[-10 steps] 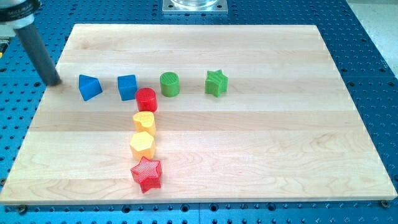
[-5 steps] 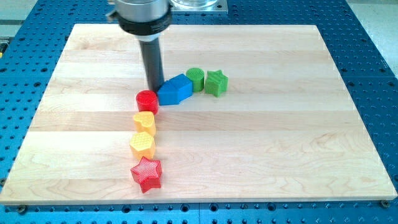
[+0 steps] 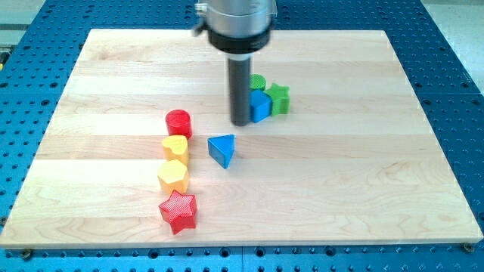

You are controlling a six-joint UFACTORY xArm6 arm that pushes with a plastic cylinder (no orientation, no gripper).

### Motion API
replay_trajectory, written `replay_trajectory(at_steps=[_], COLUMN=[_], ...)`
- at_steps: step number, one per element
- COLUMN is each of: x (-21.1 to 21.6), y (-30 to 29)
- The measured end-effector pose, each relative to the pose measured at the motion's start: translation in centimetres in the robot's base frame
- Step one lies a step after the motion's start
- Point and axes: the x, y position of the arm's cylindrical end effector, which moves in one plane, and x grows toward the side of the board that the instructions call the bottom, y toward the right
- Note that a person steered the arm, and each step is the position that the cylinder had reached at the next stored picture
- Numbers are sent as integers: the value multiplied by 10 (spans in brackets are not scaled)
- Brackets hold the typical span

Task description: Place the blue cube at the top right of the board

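Observation:
The blue cube (image 3: 260,106) sits right of the board's centre, pressed against the green star (image 3: 279,99) on its right and the green cylinder (image 3: 258,81) just above it. My tip (image 3: 240,122) rests on the board touching the cube's left side. The rod hides part of the cube and the cylinder. The blue triangular block (image 3: 222,149) lies apart, below and left of the tip.
A red cylinder (image 3: 178,122), a yellow block (image 3: 175,148), a yellow hexagonal block (image 3: 172,175) and a red star (image 3: 178,211) form a column at the view's left of centre. The wooden board (image 3: 363,174) lies on a blue perforated table.
My tip swept from the board's left edge to the right, pushing the blue cube and triangle. The cube now presses on the green blocks, which shifted right; the triangle slipped off downward.

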Motion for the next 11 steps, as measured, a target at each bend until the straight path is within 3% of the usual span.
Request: replay_trajectory(at_steps=[1,3,4,5,6,7,8,9,11], x=[-31,-73,-121,-123,-86,-138,-142,-106,-136], y=[12,100,112,146,173,199,205,170,210])
